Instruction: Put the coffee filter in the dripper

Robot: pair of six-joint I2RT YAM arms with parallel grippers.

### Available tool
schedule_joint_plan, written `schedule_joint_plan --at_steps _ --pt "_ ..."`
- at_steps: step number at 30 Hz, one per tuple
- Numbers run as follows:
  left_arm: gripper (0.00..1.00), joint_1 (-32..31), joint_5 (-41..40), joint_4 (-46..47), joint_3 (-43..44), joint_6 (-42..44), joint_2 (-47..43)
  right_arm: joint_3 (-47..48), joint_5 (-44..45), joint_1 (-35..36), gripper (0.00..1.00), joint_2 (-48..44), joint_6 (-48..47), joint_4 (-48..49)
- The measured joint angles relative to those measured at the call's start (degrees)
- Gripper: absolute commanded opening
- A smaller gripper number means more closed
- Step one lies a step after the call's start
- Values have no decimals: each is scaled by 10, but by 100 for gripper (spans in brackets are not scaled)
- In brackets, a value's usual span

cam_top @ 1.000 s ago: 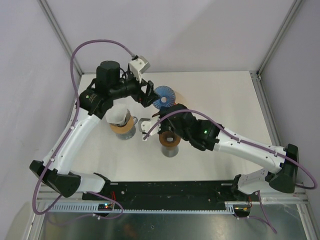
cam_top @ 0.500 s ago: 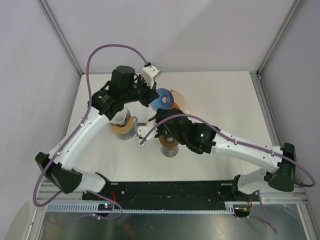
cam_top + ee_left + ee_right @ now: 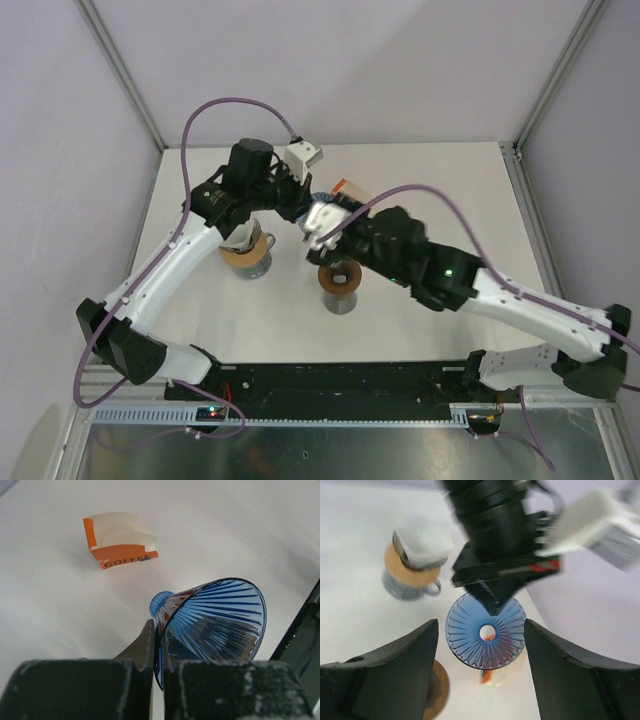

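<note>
A blue ribbed glass dripper hangs tilted above the table, and my left gripper is shut on its rim. From above, the dripper shows its open mouth and centre hole. My right gripper stands open just above it, one finger on each side, touching nothing. An orange box marked COFFEE holds white coffee filters and stands on the table beyond the dripper. In the top view my right gripper covers most of the dripper, and my left gripper meets it from the left.
A grey mug with a wooden ring and a white cone on top stands left of centre. A second cup with a brown top stands under my right arm. The orange box sits behind the grippers.
My left gripper moved in and shut on the dripper's rim. My right gripper then opened, let the dripper go, and shifted up over it.
</note>
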Motion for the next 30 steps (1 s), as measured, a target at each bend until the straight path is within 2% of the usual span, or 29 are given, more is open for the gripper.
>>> schedule_joint_plan --at_steps 4,8,13,15,17,21,22,27,30 --pt "0 14 19 -2 -2 -33 0 3 27 -17 78 -53 147 22" --pt "0 25 40 -2 -3 -80 0 11 90 -39 68 -47 265 22" --pt "0 27 59 -2 -7 -116 0 12 110 -83 58 17 385 -24" --pt "0 27 66 -2 -10 -122 0 12 109 -91 51 34 407 -42" --pt "0 27 70 -2 -14 -128 0 12 107 -98 40 45 425 -58" --pt "0 26 77 1 -21 -136 0 20 80 -114 8 49 462 -73" --pt "0 26 79 2 -23 -139 0 22 73 -117 4 49 462 -74" --pt "37 26 91 18 -33 -158 0 25 16 -165 0 50 503 -86" --pt "51 26 112 12 -37 -156 0 26 -39 -197 0 50 506 -114"
